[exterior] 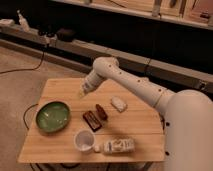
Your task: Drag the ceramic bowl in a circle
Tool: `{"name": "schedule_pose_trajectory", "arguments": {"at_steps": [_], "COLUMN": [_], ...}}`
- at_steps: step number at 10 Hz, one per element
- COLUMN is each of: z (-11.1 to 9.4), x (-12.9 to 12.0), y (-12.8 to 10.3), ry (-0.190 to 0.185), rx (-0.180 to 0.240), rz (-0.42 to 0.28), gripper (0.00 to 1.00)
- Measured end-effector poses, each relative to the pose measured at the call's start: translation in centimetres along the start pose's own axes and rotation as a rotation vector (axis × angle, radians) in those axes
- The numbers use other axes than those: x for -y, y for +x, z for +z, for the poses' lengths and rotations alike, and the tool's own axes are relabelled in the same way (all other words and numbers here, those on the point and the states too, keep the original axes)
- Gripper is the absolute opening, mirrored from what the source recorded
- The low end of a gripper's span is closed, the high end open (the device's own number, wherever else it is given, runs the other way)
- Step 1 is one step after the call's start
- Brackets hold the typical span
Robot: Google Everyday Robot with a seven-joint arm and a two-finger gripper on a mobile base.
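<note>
**Gripper off to the side of the bowl**

One ceramic bowl (52, 117) rests on the wooden table (142, 129), near its left edge as I see it. The gripper (82, 92) hangs beyond the bowl and to its right, near but apart from it. Whether it is clenched or released I cannot tell. Right of the bowl lie one white cup (84, 140), two brown packets (93, 120) side by side, one small white item (119, 103) and one pale bottle (119, 145).

Green ceramic bowl (53, 116) upright, pincer (82, 93) hovering apart, right.
</note>
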Motion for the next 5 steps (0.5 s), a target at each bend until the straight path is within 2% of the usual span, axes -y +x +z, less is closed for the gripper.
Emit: {"name": "schedule_pose_trajectory", "arguments": {"at_steps": [2,4,5], "z": [0.2,3.2,5.7], "x": [-0.1,1.0,1.8], "y": [-0.1,0.8,1.9], "ry": [0.005,0.062,0.106], "rx": [0.005,0.04,0.065], "rz": [0.003,-0.013,-0.027], "gripper": [0.19,0.18,0.09]}}
